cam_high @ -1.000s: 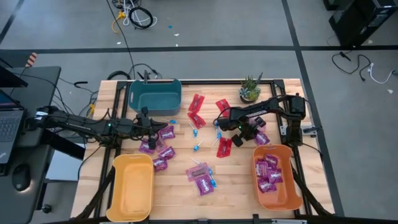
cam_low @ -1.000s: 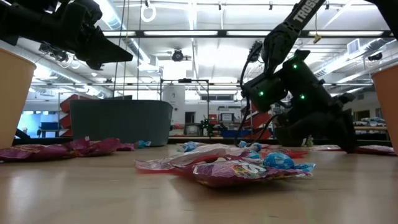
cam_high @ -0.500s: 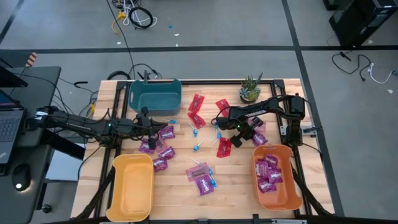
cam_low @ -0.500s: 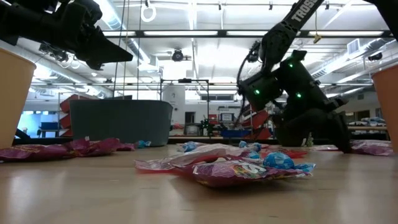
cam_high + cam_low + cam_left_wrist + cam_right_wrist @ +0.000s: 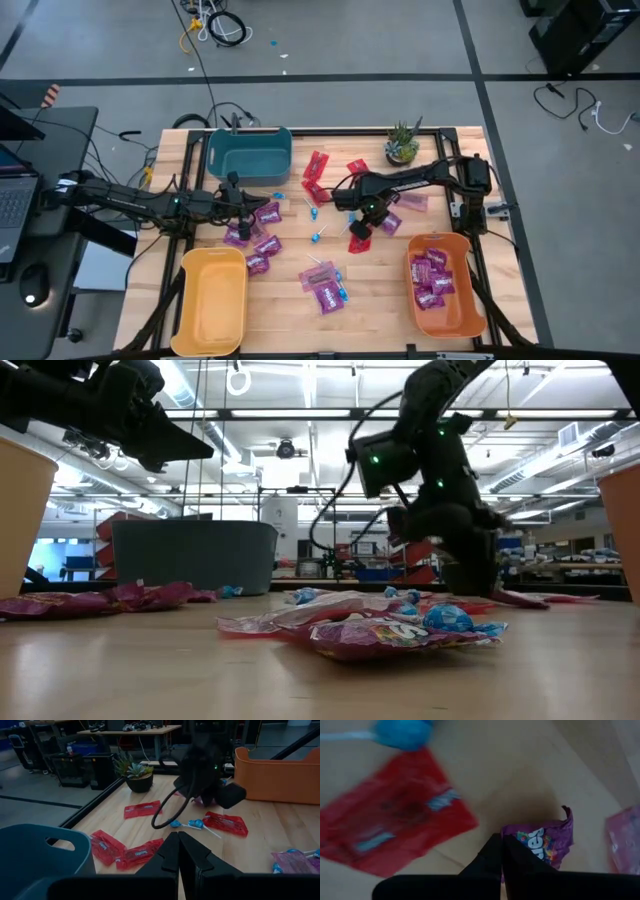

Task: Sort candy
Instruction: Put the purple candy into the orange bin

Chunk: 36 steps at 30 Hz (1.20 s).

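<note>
— Where was the right gripper (image 5: 366,216)?

— Low over the middle of the wooden table (image 5: 390,300), between a flat red packet (image 5: 360,237) and a shiny purple packet (image 5: 391,222). Its two dark fingers were pressed together. From its wrist camera the purple packet (image 5: 542,841) lay just past the fingertips, touching or nearly so; whether an edge was pinched could not be told.

— And the left gripper (image 5: 247,206)?

— It hung above the table beside the teal plastic bin (image 5: 250,152), over a cluster of purple packets (image 5: 262,228). Its fingers (image 5: 172,852) were closed as well, with nothing between them.

— How was the rest of the candy spread?

— Two red packets (image 5: 317,177) lay near the teal bin's right side, and another (image 5: 357,168) sat nearer the small potted green plant (image 5: 402,143). Tiny blue lollipops on thin white sticks (image 5: 316,236) were scattered in the centre. One more purple packet (image 5: 325,295) rested towards the front edge, with lollipops beside it. A pale purple packet (image 5: 413,202) lay under the right arm.

— Had anything reached the bins?

— The orange plastic bin (image 5: 462,315) at the front right held several purple packets (image 5: 430,275). The yellow plastic bin (image 5: 213,300) at the front left showed no candy, and neither did the teal one.
</note>
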Each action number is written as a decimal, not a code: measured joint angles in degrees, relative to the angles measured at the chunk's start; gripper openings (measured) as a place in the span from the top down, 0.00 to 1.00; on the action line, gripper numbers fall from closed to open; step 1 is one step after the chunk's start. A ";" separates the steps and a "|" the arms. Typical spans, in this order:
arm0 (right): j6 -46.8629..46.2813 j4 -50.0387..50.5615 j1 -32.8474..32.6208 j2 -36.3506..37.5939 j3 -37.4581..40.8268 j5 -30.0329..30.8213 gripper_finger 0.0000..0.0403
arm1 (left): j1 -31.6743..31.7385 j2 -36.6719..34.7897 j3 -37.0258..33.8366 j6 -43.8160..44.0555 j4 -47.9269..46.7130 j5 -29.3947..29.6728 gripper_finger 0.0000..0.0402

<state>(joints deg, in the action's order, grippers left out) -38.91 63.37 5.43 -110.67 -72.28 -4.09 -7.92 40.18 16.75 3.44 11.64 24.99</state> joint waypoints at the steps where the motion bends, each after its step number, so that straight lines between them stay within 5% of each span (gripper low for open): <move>1: 0.24 -0.03 -0.37 0.00 -0.61 0.02 1.00 | 0.00 0.00 0.00 0.00 0.00 0.00 0.99; 13: 1.64 -3.14 -4.77 3.63 -4.66 2.58 1.00 | 0.00 0.00 0.00 0.23 0.10 0.00 0.99; 36: -1.21 -4.90 -14.97 34.50 -4.66 4.63 1.00 | 0.00 0.00 0.00 1.45 1.09 0.00 0.99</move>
<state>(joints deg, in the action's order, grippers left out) -40.12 58.47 -9.54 -76.17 -76.95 0.54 -7.92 40.18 16.75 4.90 12.72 24.99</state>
